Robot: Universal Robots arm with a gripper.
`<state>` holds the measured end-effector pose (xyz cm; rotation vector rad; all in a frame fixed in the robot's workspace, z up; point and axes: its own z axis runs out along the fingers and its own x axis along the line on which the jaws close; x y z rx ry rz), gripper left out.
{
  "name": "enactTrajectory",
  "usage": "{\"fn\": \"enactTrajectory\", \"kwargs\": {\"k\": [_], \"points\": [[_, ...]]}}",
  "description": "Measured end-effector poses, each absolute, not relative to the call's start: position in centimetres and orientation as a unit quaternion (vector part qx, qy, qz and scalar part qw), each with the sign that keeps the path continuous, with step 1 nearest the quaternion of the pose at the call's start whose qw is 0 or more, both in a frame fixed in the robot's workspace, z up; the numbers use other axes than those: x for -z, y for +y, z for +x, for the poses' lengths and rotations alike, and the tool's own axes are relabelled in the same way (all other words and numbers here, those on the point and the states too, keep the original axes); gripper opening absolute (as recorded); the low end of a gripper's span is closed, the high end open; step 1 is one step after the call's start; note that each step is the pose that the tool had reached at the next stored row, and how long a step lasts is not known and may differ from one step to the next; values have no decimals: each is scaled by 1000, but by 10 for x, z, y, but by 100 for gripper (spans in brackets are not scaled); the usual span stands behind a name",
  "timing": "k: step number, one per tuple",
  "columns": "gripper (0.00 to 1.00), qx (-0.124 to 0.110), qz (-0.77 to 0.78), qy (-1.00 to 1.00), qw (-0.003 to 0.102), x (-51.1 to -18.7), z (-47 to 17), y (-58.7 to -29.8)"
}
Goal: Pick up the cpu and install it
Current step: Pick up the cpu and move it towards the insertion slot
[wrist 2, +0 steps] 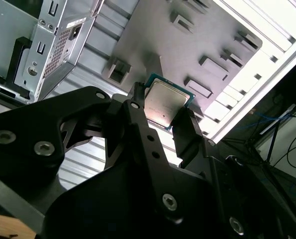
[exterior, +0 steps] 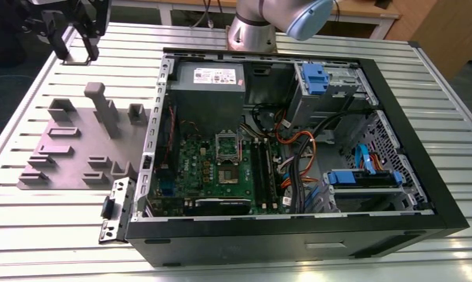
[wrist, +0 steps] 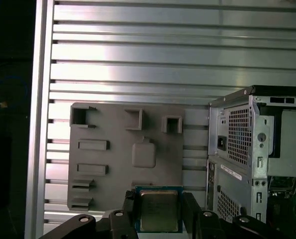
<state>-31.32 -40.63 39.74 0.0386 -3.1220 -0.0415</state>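
Fingers [wrist 2: 188, 134] clamped — arm [exterior: 309, 17] aloft

Exterior view: high, oblique, far, spanning desk [exterior: 56, 235] and case [exterior: 299, 238]. Both wrist views: close behind jaws, sharing the tray [wrist: 118, 174].

Inventory, by kind:

- robot arm [exterior: 256, 23]: 1
- gripper [exterior: 78, 57]: 1, with 2 fingers [wrist 2: 140, 124]
- cpu [wrist 2: 167, 102]: 1
- grey fixture plate [exterior: 71, 147]: 1
- computer case [exterior: 299, 235]: 1, with its side open
- green board [exterior: 212, 170]: 1, inside the case
- socket frame [exterior: 226, 144]: 1, on the board
- grey box with a white label [exterior: 205, 94]: 1
- blue drive brackets [exterior: 314, 79]: 2 can be counted in the exterior view
- slatted metal table [exterior: 48, 223]: 1
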Motion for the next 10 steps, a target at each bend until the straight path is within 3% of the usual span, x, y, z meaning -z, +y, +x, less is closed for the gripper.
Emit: {"fn": "enactTrajectory", "kwargs": {"k": [10], "points": [[47, 13, 12, -1000, 10, -397, -308, -406]]}}
